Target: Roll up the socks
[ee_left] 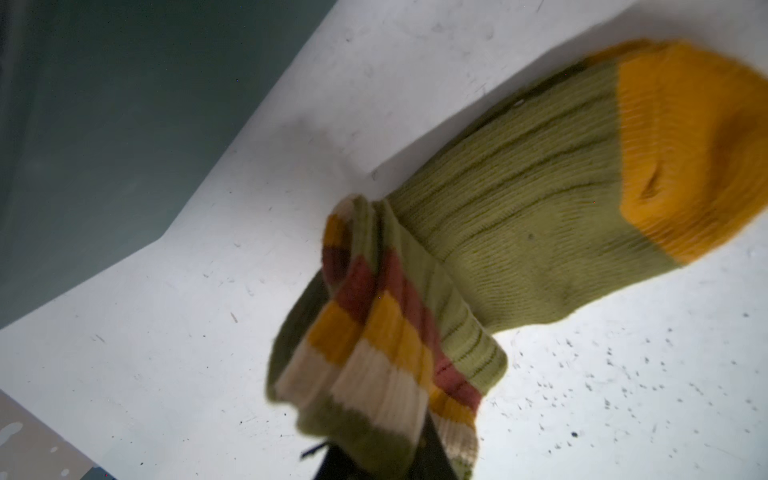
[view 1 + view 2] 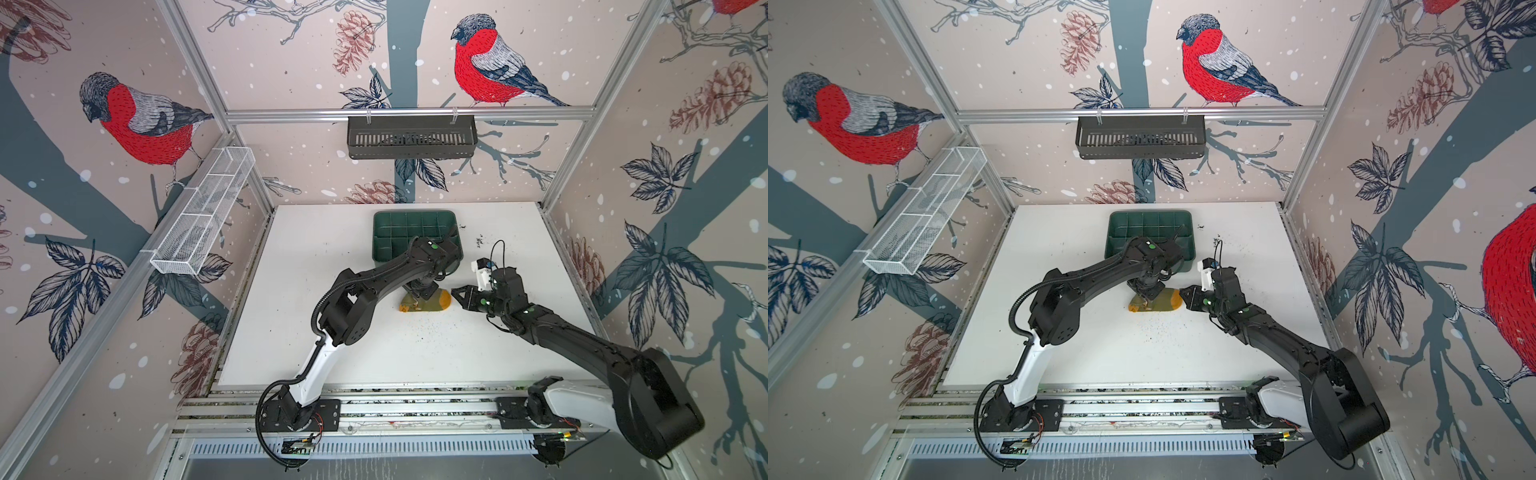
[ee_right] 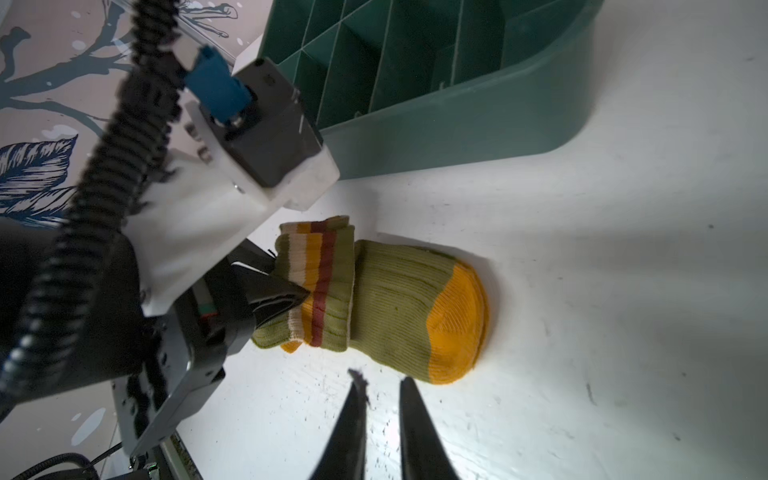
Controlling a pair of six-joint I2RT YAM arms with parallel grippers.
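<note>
Lying near centre of the white table (image 2: 374, 353): olive-green knit socks with orange toes (image 3: 399, 299), toes toward 3 o'clock, striped cuffs folded back over. Clamped on the striped cuffs: left claw (image 3: 297, 302). Poised just beside the toes at 3 o'clock: right claw (image 3: 381, 376), tips narrowly apart, gripping nothing. At 12 o'clock of the socks: dark green compartmented plastic tray (image 2: 399, 232).
</note>
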